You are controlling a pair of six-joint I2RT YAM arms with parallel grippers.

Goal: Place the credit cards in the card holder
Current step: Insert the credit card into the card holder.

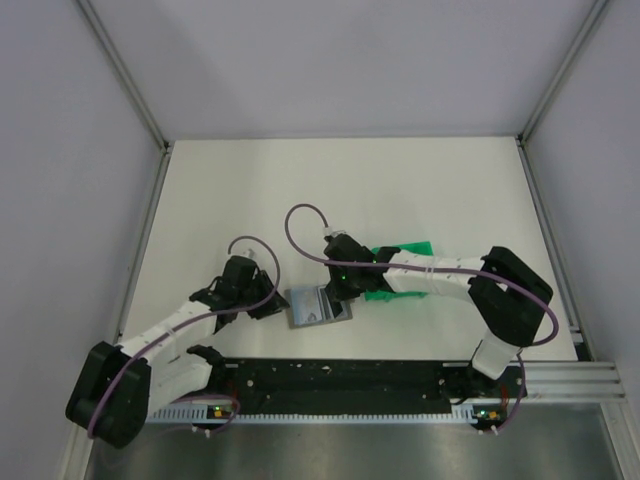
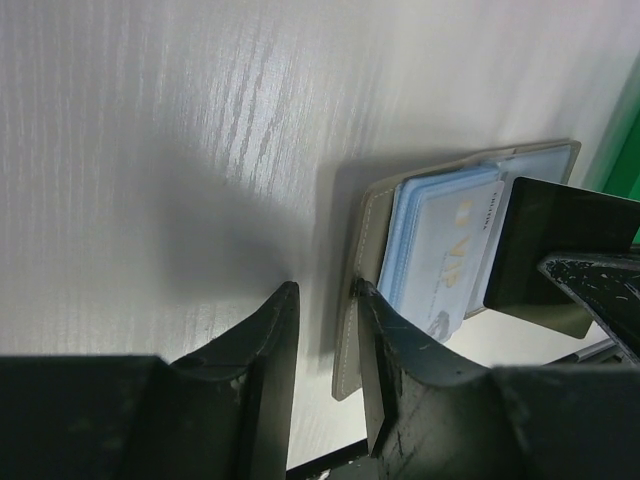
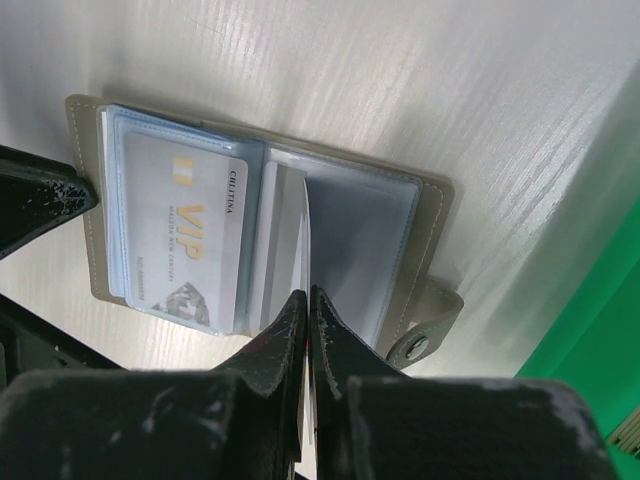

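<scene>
The card holder (image 1: 308,306) lies open on the table, its clear pockets facing up. A pale VIP credit card (image 3: 185,240) sits in its left pocket. My right gripper (image 3: 309,295) is shut on another credit card (image 3: 305,215), seen edge-on, its far edge standing at the mouth of the holder's right pocket (image 3: 365,240). In the left wrist view this card (image 2: 545,255) looks dark. My left gripper (image 2: 325,290) stands narrowly open astride the holder's outer cover edge (image 2: 350,330). Its right finger (image 2: 385,330) rests against that edge, and bare table shows beside its left finger.
A bright green plastic frame (image 1: 400,270) lies to the right of the right gripper's fingers, under its wrist. The holder's snap strap (image 3: 425,335) sticks out on its right side. Metal rails and grey walls bound the table, and the black base bar (image 1: 340,378) runs along the near edge.
</scene>
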